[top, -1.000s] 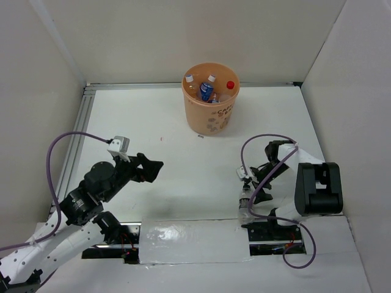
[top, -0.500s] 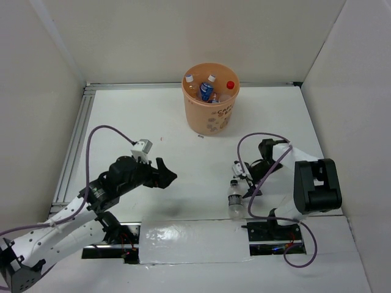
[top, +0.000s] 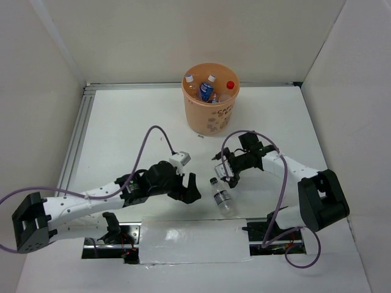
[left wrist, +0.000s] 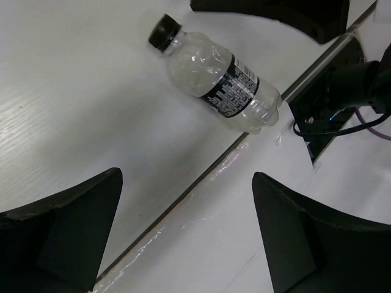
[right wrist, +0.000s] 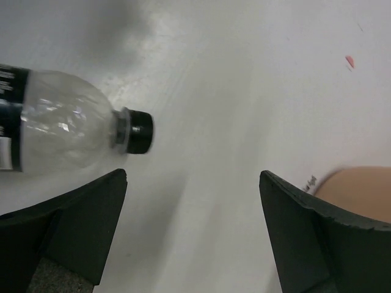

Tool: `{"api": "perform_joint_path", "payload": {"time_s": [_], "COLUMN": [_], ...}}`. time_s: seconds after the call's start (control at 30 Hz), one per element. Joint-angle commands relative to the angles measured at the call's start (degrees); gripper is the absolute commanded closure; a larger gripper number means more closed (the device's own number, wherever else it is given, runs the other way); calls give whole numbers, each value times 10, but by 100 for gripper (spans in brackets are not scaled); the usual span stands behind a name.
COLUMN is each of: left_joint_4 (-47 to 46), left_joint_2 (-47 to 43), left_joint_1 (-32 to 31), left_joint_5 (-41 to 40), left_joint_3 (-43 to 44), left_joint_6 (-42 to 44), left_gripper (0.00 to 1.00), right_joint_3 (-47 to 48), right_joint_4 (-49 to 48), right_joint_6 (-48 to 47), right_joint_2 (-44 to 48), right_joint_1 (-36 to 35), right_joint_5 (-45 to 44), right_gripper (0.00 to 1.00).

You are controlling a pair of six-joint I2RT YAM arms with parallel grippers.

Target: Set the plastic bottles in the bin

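Note:
A clear plastic bottle (top: pixel 222 196) with a black label and black cap lies on the white table near the front. It also shows in the left wrist view (left wrist: pixel 217 82) and the right wrist view (right wrist: pixel 55 131). My left gripper (top: pixel 194 189) is open and empty, just left of the bottle (left wrist: pixel 186 229). My right gripper (top: pixel 227 173) is open and empty, just beyond the bottle's cap (right wrist: pixel 192 223). The pale-orange bin (top: pixel 211 116) stands at the back centre with several bottles (top: pixel 206 90) inside.
A taped seam (top: pixel 189 235) runs along the table's near edge between the arm bases. White walls close in the sides and back. The bin's edge (right wrist: pixel 360 189) shows at the right of the right wrist view.
My left arm has reached far to the right towards the bottle. The bottle has shifted left and now lies free on the table. My right gripper has swung up and to the left.

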State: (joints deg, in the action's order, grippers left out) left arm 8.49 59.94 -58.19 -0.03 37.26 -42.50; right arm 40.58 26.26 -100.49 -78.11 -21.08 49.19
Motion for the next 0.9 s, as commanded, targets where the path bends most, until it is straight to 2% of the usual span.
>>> {"api": "perform_joint_path", "payload": {"time_s": [0.0, 0.03, 0.1, 0.2, 0.23, 0.27, 0.3, 0.37, 0.4, 0.47, 0.5, 0.7, 0.77, 0.87], "left_joint_4": [-34, -42, -47, -82, -101, -137, -152, -173, -173, -161, -152, -115, -115, -169], "left_joint_2": [48, 60, 85, 91, 85, 85, 76, 69, 69, 69, 75, 112, 126, 132], "left_joint_1": [-45, -52, -57, -62, -62, -62, -62, -62, -62, -55, -55, -49, -49, -49], "left_joint_5": [-53, -53, -65, -54, -47, -28, -17, 1, 20, 49, 77, 120, 134, 127], "left_joint_3": [52, 61, 86, 85, 78, 68, 51, 39, 39, 34, 34, 45, 40, 26], "left_joint_6": [-22, -8, 52, 175, 212, 247, 320, 396, 460, 520, 567, 652, 719, 792], "left_gripper": [0, 0, 0, 0, 0, 0, 0, 0, 0, 0, 0, 0, 0, 0], "right_joint_3": [57, 57, 82, 136, 158, 184, 240, 290, 326, 342, 342, 321, 303, 285], "right_joint_4": [-54, -46, -40, -24, -8, 49, 87, 193, 221, 256, 262, 261, 261, 255], "right_joint_6": [132, 132, 191, 333, 366, 407, 417, 428, 428, 428, 441, 469, 469, 469], "right_joint_2": [14, 14, 8, -5, -16, -46, -63, -95, -118, -123, -118, -69, -53, -30], "right_joint_1": [2, 9, 38, 80, 90, 101, 122, 137, 142, 153, 161, 161, 161, 161], "right_joint_5": [-36, -36, -55, -80, -88, -88, -77, -43, -31, 0, 6, 5, -1, -7], "right_gripper": [6, 6, 6, 6, 6, 6, 8, 10, 12, 12, 12, 10, 10, 9]}}
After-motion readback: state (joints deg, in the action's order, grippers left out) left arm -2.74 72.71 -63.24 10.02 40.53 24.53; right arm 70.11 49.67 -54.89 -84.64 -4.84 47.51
